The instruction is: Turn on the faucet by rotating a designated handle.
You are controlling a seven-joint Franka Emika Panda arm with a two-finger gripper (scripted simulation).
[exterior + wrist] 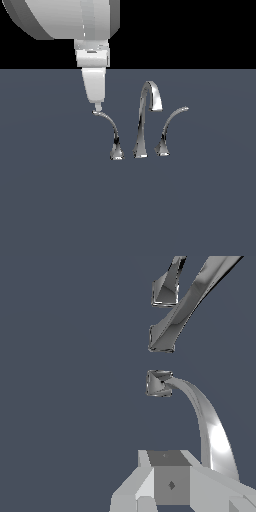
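Observation:
The chrome faucet (pixel 145 120) stands on the grey floor as three pieces, with a tall gooseneck spout in the middle. The handle (pixel 109 127) is the slim curved lever on the exterior view's left, rising from a small dark-reflecting base. My gripper (pixel 98 107) hangs straight down with its tip right at the lever's fine end, touching or nearly so. In the wrist view the handle (pixel 207 421) curves from its base past the side of my gripper (pixel 167 461). The fingers are shut with nothing between them.
The twin lever (pixel 171 125) arches toward the exterior view's right, beyond the spout. In the wrist view the spout's base (pixel 162 338) and the twin lever's base (pixel 165 293) line up past the handle's base. Flat grey floor (pixel 50 200) surrounds everything.

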